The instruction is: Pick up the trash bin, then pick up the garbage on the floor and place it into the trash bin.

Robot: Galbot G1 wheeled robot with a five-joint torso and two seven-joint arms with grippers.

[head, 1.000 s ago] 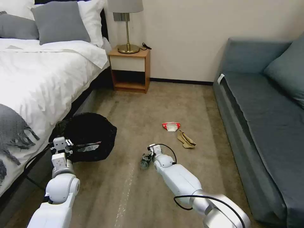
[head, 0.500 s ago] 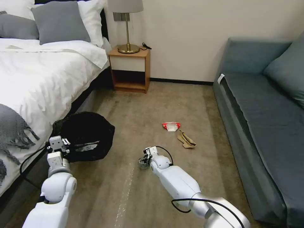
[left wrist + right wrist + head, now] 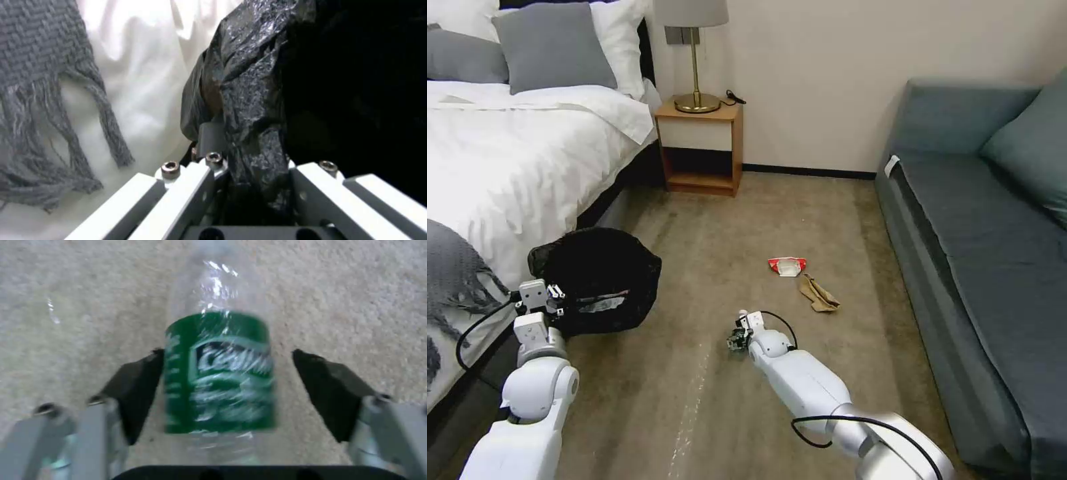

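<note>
The trash bin (image 3: pixel 594 277), wrapped in a crinkled black bag (image 3: pixel 253 100), hangs tilted beside the bed with its mouth toward me. My left gripper (image 3: pixel 552 305) (image 3: pixel 249 160) is shut on its bagged rim. A silvery wrapper (image 3: pixel 602 305) lies inside the mouth. My right gripper (image 3: pixel 737 339) (image 3: pixel 227 386) is low over the carpet and open. The clear bottle with a green label (image 3: pixel 218 373) lies between its black pads (image 3: pixel 138 386), touching one pad, with a gap to the other. A red-and-white packet (image 3: pixel 787 265) and a tan scrap (image 3: pixel 819 295) lie farther ahead on the floor.
A white bed (image 3: pixel 507 153) with a grey fringed throw (image 3: pixel 40 83) runs along the left. A grey sofa (image 3: pixel 980 253) lines the right. A wooden nightstand (image 3: pixel 700 143) with a lamp stands at the back wall. Open carpet (image 3: pixel 727 227) lies between them.
My left arm has carried the trash bin leftward toward the bed. My right gripper has stayed low at the bottle, shifting only slightly.
</note>
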